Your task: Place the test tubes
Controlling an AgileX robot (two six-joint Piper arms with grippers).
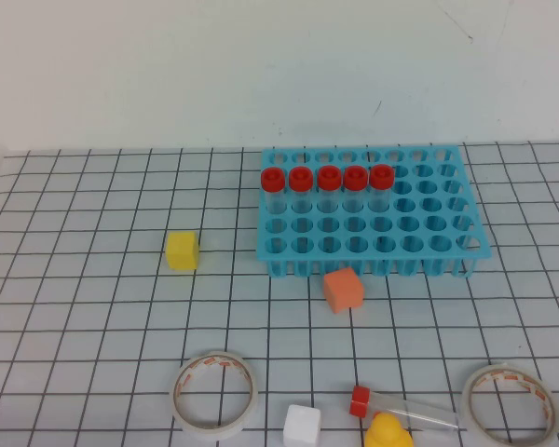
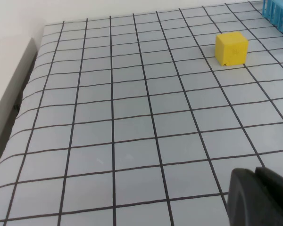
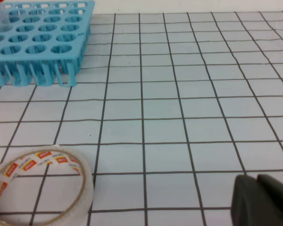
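A blue test tube rack (image 1: 429, 228) stands on the gridded table at the back right, with several red-capped tubes (image 1: 329, 179) upright in one row. One loose red-capped test tube (image 1: 405, 410) lies flat near the front edge, beside a yellow object (image 1: 388, 432). Neither arm shows in the high view. My left gripper (image 2: 255, 176) is shut and empty, low over bare grid well short of the yellow cube (image 2: 231, 48). My right gripper (image 3: 257, 181) is shut and empty too, over bare grid with the rack's corner (image 3: 61, 42) far ahead.
A yellow cube (image 1: 182, 250) sits left of the rack and an orange cube (image 1: 343, 289) just in front of it. Two tape rolls (image 1: 214, 394) (image 1: 509, 402) and a white cube (image 1: 302, 425) lie near the front edge. One tape roll (image 3: 37, 181) lies close to my right gripper.
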